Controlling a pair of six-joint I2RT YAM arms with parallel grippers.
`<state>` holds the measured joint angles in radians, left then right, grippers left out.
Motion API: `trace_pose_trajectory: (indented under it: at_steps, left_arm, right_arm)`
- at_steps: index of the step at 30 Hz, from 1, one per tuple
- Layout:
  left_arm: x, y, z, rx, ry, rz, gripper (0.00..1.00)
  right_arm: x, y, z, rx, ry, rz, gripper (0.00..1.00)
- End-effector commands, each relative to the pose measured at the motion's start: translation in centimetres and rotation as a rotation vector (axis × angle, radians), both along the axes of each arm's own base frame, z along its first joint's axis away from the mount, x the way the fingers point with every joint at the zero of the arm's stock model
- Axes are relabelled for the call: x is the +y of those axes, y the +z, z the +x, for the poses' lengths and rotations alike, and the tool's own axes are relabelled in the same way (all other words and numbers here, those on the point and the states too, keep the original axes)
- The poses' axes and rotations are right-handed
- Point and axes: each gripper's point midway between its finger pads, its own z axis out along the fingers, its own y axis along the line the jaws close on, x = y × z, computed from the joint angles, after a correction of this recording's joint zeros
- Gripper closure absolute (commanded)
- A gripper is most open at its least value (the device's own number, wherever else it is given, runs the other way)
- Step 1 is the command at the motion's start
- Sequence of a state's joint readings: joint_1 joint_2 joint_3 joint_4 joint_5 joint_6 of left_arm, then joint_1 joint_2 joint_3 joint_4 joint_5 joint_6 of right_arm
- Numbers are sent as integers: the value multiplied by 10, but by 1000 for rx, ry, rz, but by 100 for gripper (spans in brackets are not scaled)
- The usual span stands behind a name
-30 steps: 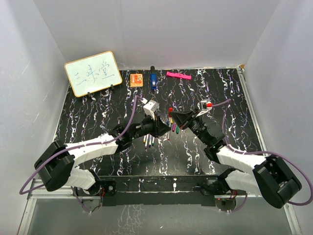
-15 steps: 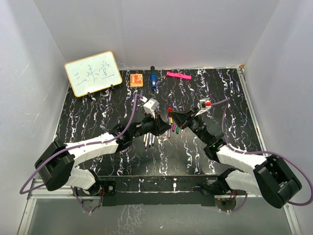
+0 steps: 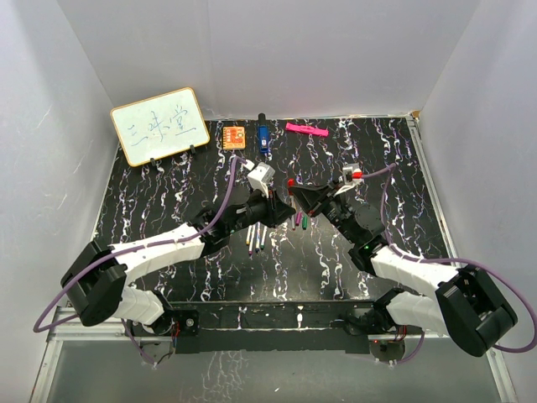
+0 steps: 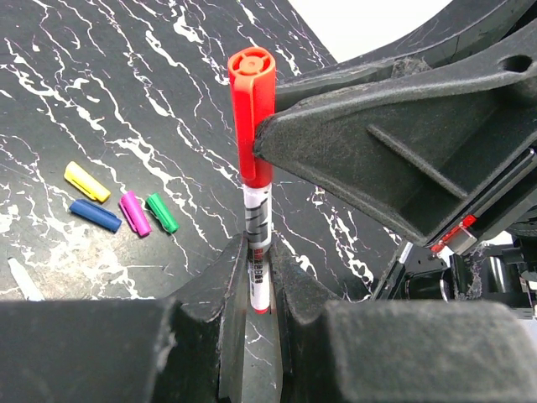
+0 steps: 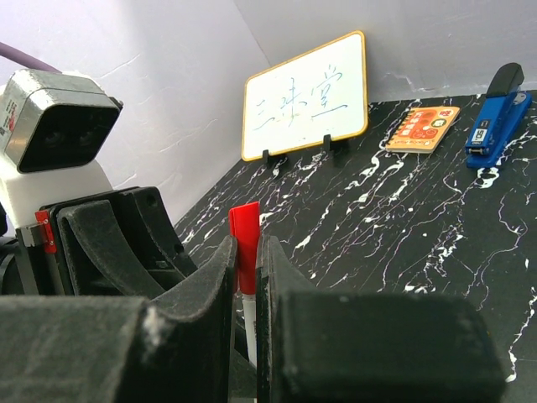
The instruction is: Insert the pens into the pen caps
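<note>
Four loose caps lie on the counter; left jaws clamp a white pen, right jaws pinch the red cap on its end.

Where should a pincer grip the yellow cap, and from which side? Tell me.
Probably across its middle, straight down from above. The yellow cap lies flat on the table, so only its top and long sides are free, and its narrow width suits a pinch. The blue cap lies close alongside, so keep the opening narrow.
</note>
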<state>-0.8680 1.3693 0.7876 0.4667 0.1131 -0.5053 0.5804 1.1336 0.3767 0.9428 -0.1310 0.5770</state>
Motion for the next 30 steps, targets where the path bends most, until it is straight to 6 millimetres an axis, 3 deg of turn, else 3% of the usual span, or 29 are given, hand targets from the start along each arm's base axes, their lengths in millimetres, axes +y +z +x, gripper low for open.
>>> trace_pose_trajectory:
  at_steps: [1, 9, 23, 30]
  left_arm:
    - [-1, 67, 15, -150, 50, -118, 100]
    - [13, 83, 18, -190, 108, -136, 100]
    - [19, 117, 13, -253, 95, -198, 100]
    - [32, 127, 18, -289, 134, -190, 100]
  right_arm:
    - [18, -8, -13, 20, 106, -41, 100]
    - [24, -17, -12, 45, 130, -64, 100]
    - [35, -32, -19, 44, 205, -121, 100]
    - [32, -42, -15, 50, 148, -195, 100]
